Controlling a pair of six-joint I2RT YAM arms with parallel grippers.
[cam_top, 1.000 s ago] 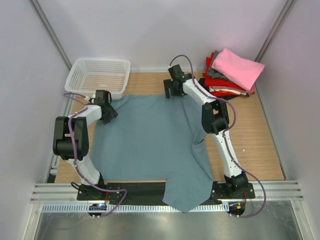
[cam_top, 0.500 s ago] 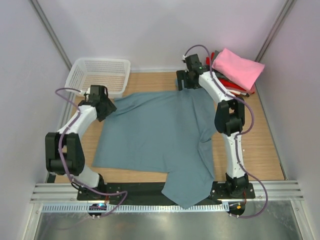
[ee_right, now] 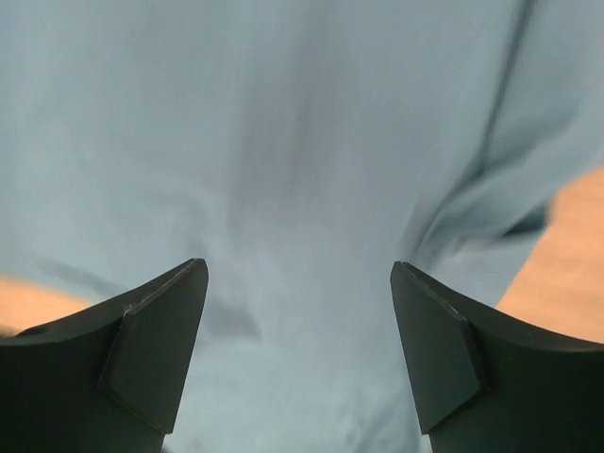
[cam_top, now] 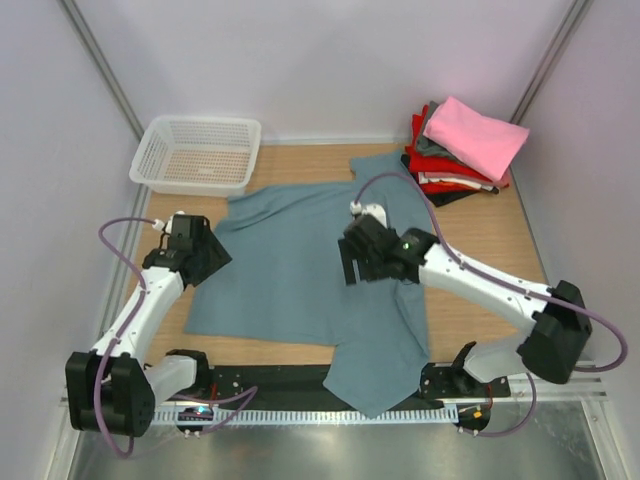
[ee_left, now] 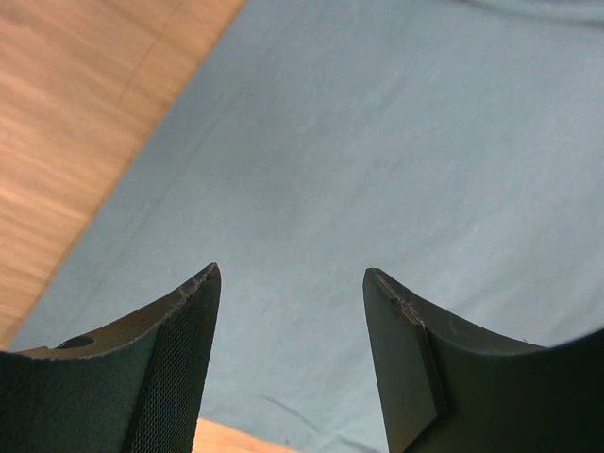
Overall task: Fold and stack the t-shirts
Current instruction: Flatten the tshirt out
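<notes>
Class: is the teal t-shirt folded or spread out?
Spread out: the teal t-shirt lies open and flat, one end overhanging the table.

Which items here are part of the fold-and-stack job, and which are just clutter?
Job:
- teal t-shirt, spread on the table
- folded shirt stack, far right, pink on top

Lying about:
- white basket, far left

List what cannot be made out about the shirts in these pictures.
Top view: the right arm covers part of the teal t-shirt.
Top view: the pink shirt hides most of the folded shirts below; their count is unclear.
Wrist views: frame edges cut the teal t-shirt off; the right one is blurred.
</notes>
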